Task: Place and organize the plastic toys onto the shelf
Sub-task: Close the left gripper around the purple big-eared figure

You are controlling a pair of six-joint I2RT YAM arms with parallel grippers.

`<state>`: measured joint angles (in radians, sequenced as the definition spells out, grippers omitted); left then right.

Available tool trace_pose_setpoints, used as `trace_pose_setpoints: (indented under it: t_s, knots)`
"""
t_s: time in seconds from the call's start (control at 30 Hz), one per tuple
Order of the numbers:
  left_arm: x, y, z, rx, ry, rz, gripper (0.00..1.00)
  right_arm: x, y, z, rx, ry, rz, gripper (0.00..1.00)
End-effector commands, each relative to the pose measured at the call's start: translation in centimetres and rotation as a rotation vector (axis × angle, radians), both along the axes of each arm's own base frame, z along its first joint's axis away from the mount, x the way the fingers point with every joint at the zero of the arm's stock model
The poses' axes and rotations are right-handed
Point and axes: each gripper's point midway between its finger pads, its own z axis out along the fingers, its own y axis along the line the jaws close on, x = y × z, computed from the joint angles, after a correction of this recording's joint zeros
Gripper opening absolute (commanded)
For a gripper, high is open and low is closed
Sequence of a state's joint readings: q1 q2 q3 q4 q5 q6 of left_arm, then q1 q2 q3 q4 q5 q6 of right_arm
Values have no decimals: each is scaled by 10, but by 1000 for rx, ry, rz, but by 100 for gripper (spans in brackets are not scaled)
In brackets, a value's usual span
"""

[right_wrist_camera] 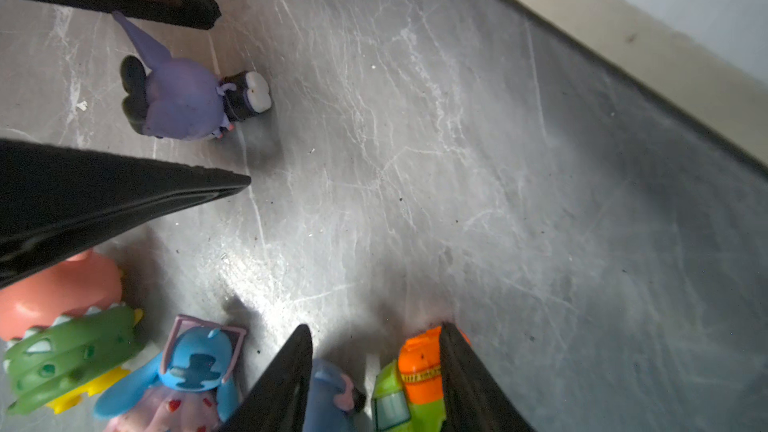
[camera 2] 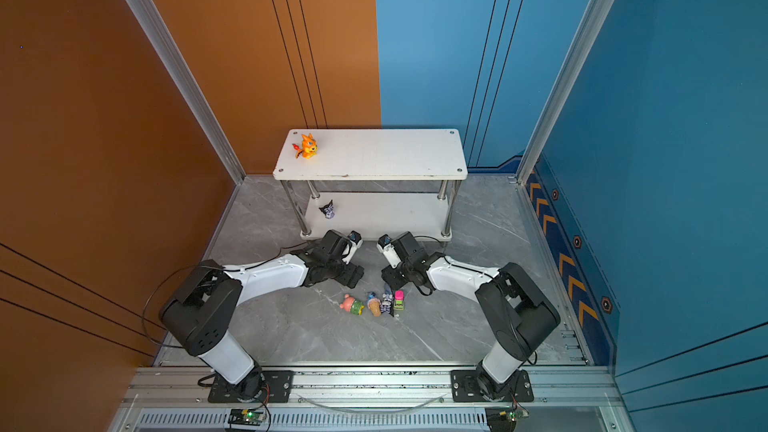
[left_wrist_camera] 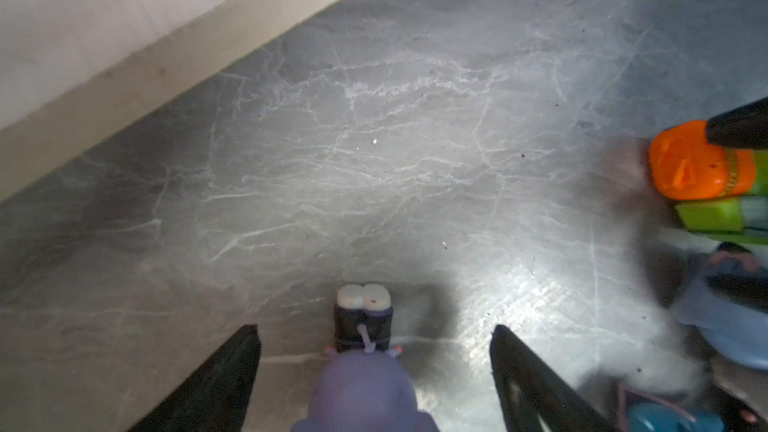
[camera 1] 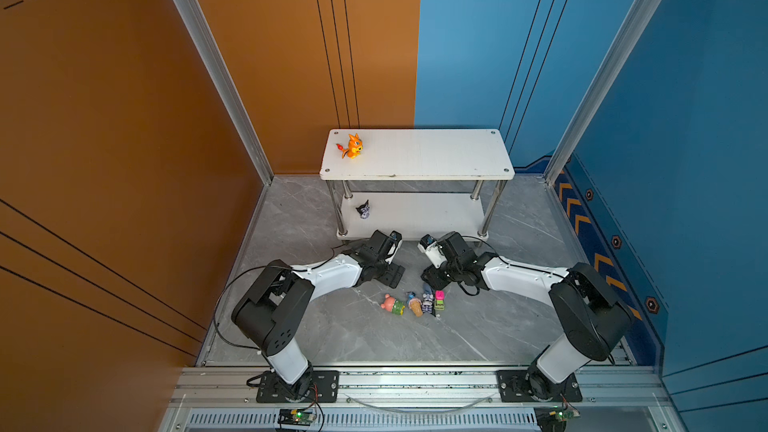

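My left gripper [left_wrist_camera: 374, 332] has its jaws spread wide. A black-purple imp [left_wrist_camera: 361, 384] lies on the marble floor [left_wrist_camera: 415, 160] between them, its white soles pointing away from my wrist. Bare floor shows on each side of it, so neither finger touches it and I hold nothing there.

My right gripper [right_wrist_camera: 376, 328] is set part-way open. Between its fingers stand the grey-blue donkey [right_wrist_camera: 332, 392] and the orange car [right_wrist_camera: 419, 363], side by side. One finger [right_wrist_camera: 469, 388] lies against the orange car, and the other overlaps the donkey's side. Whether I am squeezing the pair or only straddling them I cannot tell.

Just beside that gripper lie the blue creature [right_wrist_camera: 195, 367] on its cone and the pink bear [right_wrist_camera: 58, 292]. In both top views these two make a short row with a grey-purple figure [camera 1: 427, 303] and the pink car [camera 1: 439, 299], on the floor between my two arms and in front of the shelf [camera 1: 415, 155].

The shelf stands at the back. The orange dragon [camera 1: 352, 146] is upright on its top board near the left rear corner, and a second imp [camera 1: 363, 209] sits on the lower board near the left end
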<state>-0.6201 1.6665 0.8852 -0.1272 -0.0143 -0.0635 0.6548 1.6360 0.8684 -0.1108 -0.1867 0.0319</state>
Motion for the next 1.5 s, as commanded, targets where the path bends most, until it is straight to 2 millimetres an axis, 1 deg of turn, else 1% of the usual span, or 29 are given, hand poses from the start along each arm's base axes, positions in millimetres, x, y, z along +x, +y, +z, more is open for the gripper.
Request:
trace_pose_setpoints:
  t_s: [0.0, 0.07, 0.27, 0.37, 0.43, 0.5, 0.63, 0.93, 0.97, 1.07, 1.2, 1.27, 1.33, 1.47]
  knots:
    - [-5, 4, -4, 4, 24, -5, 76, 1, 2, 5, 29, 0, -7, 51]
    - [-5, 4, -4, 0, 26, -7, 70, 0, 2, 5, 28, 0, -7, 51]
    - [-7, 6, -6, 6, 34, -6, 60, -1, -1, 5, 24, 1, -10, 51]
    - [-8, 8, -6, 10, 36, -2, 60, -1, 0, 6, 27, -1, -9, 51]
    - [-10, 10, -7, 17, 36, -1, 61, 0, 0, 7, 30, -3, -10, 51]
    - [-11, 12, -8, 20, 36, 1, 61, -1, 0, 6, 29, -1, -10, 51]
    - [-12, 14, -10, 23, 42, 4, 54, 0, 1, 7, 34, -1, -10, 52]
    - [-8, 10, -2, 1, 23, 3, 42, -2, 0, 6, 33, 3, -12, 51]
    - [-8, 10, -2, 1, 23, 2, 37, -2, 0, 5, 32, 3, -12, 51]
    - [-8, 10, -1, 0, 23, 3, 27, -2, 0, 6, 31, 2, -10, 51]
    - [-10, 11, 3, 6, 18, 5, 28, -2, -1, 6, 27, 0, -11, 51]
    - [-10, 11, 10, 2, 9, 4, 28, -2, -1, 6, 27, 0, -11, 52]
    - [-14, 12, 15, 20, 18, 1, 28, -2, -1, 6, 26, -2, -10, 51]
    - [-14, 10, 39, 44, -19, 4, 29, -1, -2, 8, 27, -8, -12, 51]
